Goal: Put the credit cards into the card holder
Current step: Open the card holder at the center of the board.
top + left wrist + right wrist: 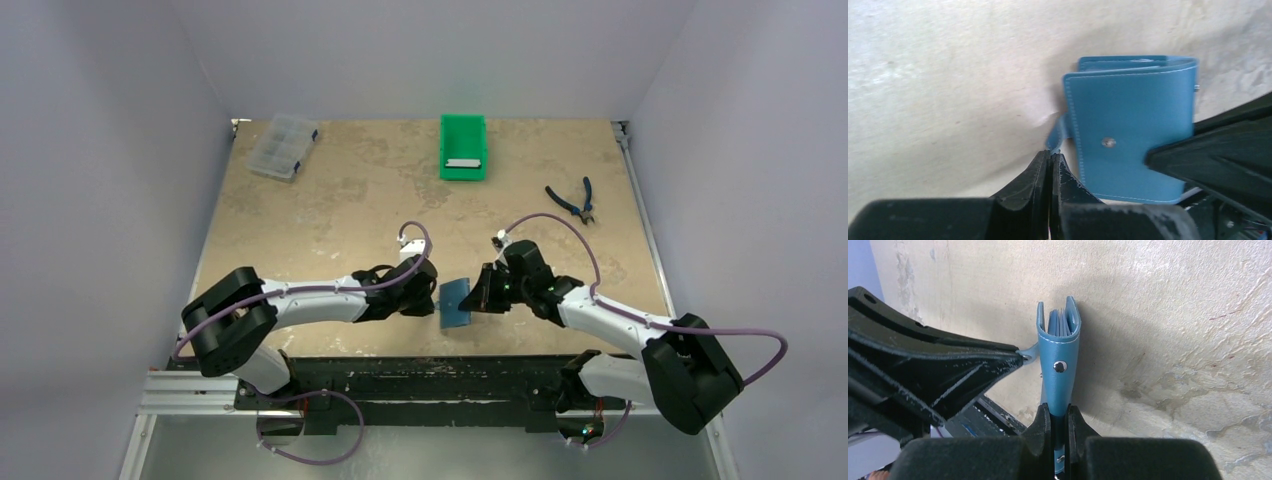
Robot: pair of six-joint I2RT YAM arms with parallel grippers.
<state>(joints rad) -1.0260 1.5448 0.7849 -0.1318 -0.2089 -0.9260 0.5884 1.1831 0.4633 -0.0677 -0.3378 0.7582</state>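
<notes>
Both jaws clamped: right gripper [1060, 412] on card holder [1060, 385] edge; left gripper [1050, 156] on strap [1058, 134]

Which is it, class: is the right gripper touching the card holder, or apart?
Touching. In the right wrist view the right gripper clamps the card holder edge from both sides, no gap.

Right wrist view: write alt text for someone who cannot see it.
The right gripper pinches the teal card holder edge-on, its silver snap stud facing the camera, with the beige table behind. From the left, the left gripper grips the holder's strap tab.
</notes>
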